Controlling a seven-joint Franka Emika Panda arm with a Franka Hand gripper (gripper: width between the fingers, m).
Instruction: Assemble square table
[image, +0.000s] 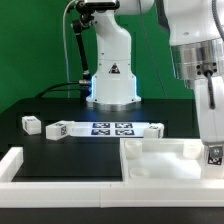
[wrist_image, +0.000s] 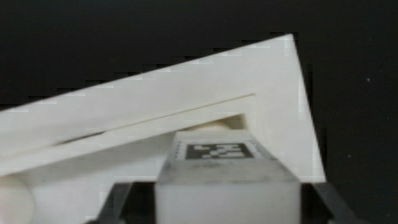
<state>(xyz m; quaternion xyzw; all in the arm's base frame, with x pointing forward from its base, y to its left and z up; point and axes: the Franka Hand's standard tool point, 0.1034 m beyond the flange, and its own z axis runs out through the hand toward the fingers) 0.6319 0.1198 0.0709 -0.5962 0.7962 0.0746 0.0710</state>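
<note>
The white square panel (image: 160, 158) with a raised rim lies on the black table at the exterior view's right. My gripper (image: 211, 140) hangs over its right corner, shut on a chunky white leg (image: 213, 154) with a tag. In the wrist view the gripper (wrist_image: 224, 206) holds that leg (wrist_image: 222, 165) between dark fingers (wrist_image: 121, 205), tag facing the camera. The leg's far end is at the panel's corner (wrist_image: 267, 80); I cannot tell whether it touches. Two loose legs (image: 30, 124) (image: 58, 129) lie at the left.
The marker board (image: 110, 128) lies mid-table, with another white part (image: 155, 128) at its right end. White border bars (image: 40, 170) run along the front and left. The robot base (image: 112, 75) stands at the back before a green backdrop.
</note>
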